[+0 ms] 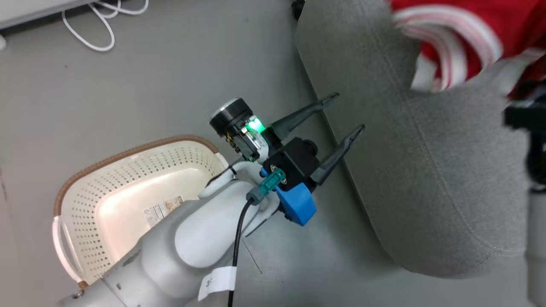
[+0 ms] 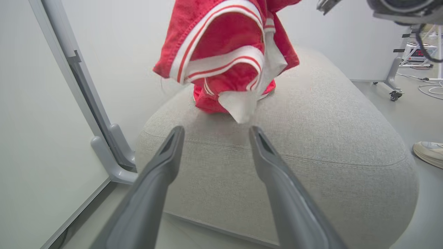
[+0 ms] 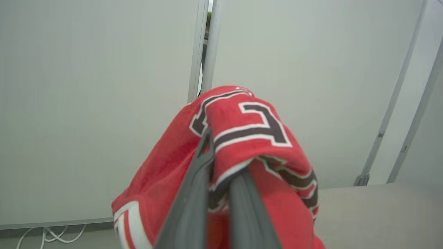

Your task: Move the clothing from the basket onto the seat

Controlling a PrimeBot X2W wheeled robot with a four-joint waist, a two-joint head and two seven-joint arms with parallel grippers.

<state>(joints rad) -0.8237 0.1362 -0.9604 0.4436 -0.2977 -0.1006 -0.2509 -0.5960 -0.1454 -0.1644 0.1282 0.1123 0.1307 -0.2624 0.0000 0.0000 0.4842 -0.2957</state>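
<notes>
The basket (image 1: 85,179), cream with a brown rim, stands on the floor at the lower left; nothing lies on the part of its bottom that shows beside a barcode label. My left gripper (image 1: 349,111) is open and holds nothing, its fingers (image 2: 166,162) pointing at the near edge of the grey seat (image 1: 426,162). The clothing is a red jersey (image 2: 225,45) with white striped trim, hanging over the seat (image 2: 311,138) with its lower folds reaching the cushion. My right gripper (image 3: 216,155) is shut on the jersey (image 3: 256,117) near its black-and-white lettering.
White cables (image 1: 98,25) loop on the floor at the back left. Pale partition panels with a grey post foot (image 2: 110,152) stand behind the seat. A person's shoe (image 2: 429,152) and a wheeled stand (image 2: 391,83) are on the floor to the right of the seat in my left wrist view.
</notes>
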